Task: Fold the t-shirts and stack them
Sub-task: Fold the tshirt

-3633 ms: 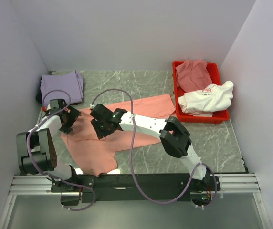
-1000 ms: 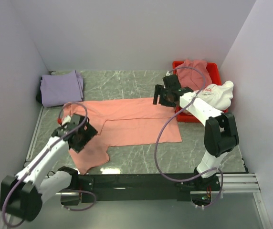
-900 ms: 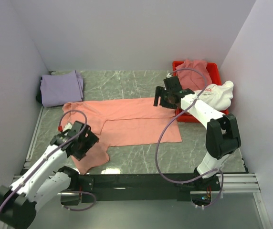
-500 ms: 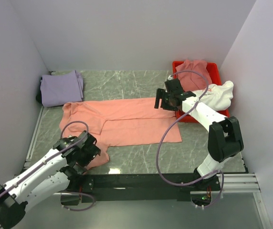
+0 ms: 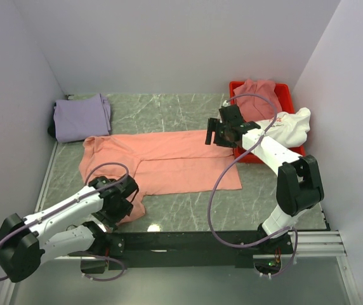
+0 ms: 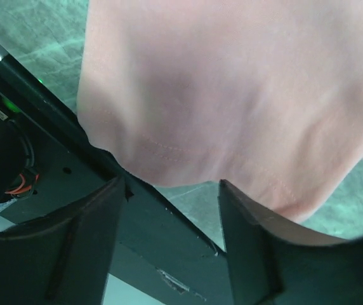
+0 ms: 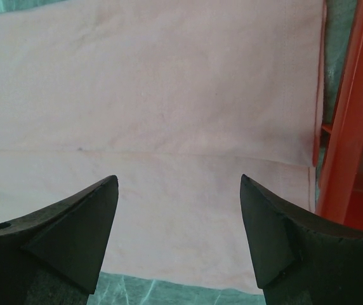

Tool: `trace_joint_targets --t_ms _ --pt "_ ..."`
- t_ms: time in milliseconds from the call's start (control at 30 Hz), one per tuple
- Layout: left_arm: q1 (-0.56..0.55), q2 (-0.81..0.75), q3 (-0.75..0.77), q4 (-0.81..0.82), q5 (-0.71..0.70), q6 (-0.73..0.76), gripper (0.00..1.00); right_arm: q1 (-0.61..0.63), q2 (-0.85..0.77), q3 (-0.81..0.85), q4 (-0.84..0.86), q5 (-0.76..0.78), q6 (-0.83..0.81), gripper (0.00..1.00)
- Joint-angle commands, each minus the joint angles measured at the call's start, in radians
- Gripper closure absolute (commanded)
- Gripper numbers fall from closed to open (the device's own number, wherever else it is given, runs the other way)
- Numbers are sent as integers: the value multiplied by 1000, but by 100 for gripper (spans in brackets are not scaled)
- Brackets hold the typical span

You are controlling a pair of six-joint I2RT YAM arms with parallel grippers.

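The job is looking early: one lavender t-shirt point(image 5: 81, 117) is sitting folded in a neat square at the far left corner of the tabletop point(image 5: 169, 111), while a dusty rose t-shirt point(image 5: 257, 98) and a white t-shirt point(image 5: 283, 130) with small red print are lying crumpled in the red bin point(image 5: 289, 159) at the far right corner, not yet folded. The salmon t-shirt point(image 5: 169, 159) is lying spread flat across the middle, one flap reaching the near edge on the left, with a single long crease showing. The left claw point(image 5: 121, 197) is hovering over that flap, fingers apart around its stitched hem and apparently pinching nothing. The right claw point(image 5: 218, 133) is hanging wide open and empty above the hem beside the bin. The cloth is looking soft, matte and lightly rippled against the hard marbled surface and glossy plastic.
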State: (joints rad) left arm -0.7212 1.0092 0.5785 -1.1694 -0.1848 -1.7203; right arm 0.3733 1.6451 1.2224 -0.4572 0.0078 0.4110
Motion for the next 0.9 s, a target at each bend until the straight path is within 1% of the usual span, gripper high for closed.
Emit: trace_joint_targets --t_ms 0,67,367,467,567,600,667,700,767,833,867 --pt "-4 38 52 -36 -48 -32 35 4 -42 -6 9 15 -18 16" --pt "-4 66 61 -35 -54 -13 37 3 -42 -3 3 21 -23 16" --pt "-4 164 93 -35 -87 -31 40 1 -36 2 -9 34 -32 16" --pt "-3 204 107 -1 -108 -25 41 -2 -39 -1 -5 27 -37 16" --pt "-1 258 107 45 -94 -15 42 -7 -44 -4 -5 31 -37 16" --pt "-1 270 106 50 -94 -21 45 -11 -45 -4 -5 29 -37 16" --pt "-1 284 93 51 -88 -27 46 -14 -44 -1 -5 24 -32 16" --pt "-1 281 86 54 -84 -35 50 -16 -42 2 -8 24 -32 16" --pt "-1 258 52 62 -78 -47 51 -19 -42 -1 -8 29 -28 16" --pt "-1 234 29 100 -67 -51 57 -19 -42 -3 -6 27 -21 16" --pt "-3 229 8 111 -61 -56 62 -19 -41 -1 -8 30 -21 16"
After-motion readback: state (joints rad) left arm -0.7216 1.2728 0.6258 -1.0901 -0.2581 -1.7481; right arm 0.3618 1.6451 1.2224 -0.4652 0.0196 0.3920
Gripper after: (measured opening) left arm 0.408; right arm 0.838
